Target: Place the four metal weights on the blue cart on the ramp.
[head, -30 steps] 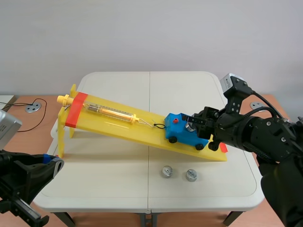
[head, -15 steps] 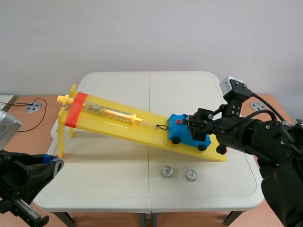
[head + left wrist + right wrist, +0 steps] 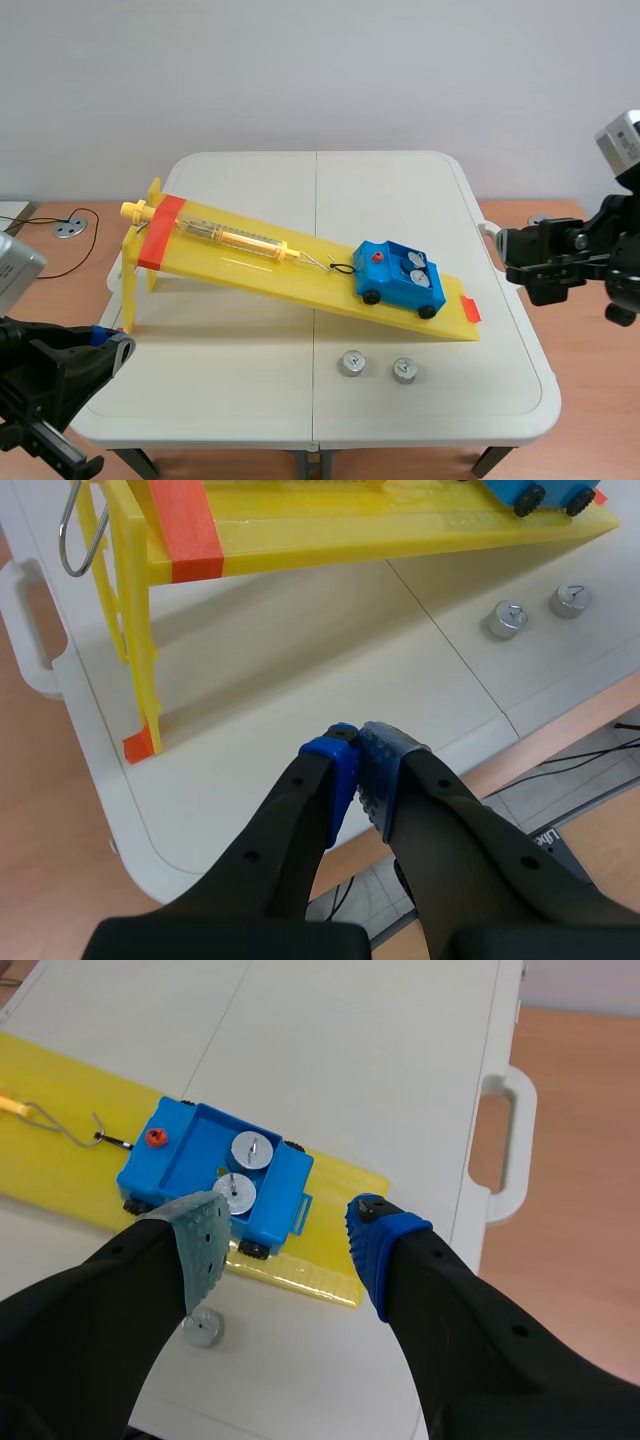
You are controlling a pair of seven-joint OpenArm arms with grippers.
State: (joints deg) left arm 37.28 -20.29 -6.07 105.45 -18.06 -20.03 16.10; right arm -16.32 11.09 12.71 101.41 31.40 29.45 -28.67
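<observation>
White bench (image 3: 400,190) against grey wall (image 3: 320,70). Parked low on yellow ramp (image 3: 250,262): blue cart (image 3: 385,282) with 2 metal weights (image 3: 413,270) inside; 2 loose weights (image 3: 351,362) on bench. Pinched closed, empty: left tool (image 3: 357,770); partly open: right tool (image 3: 290,1225).

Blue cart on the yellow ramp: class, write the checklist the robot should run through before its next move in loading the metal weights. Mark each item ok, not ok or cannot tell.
1. The blue plastic cart rests on the yellow plastic ramp: ok.
2. All four loaded: not ok. Two round silver metal weights lie in the cart; the other two weights stand on the white table beside the ramp.
3. The two table weights are upright: ok.
4. The right pincer is open and empty: ok.
5. The left pincer is empty: ok, shut on nothing.
</observation>
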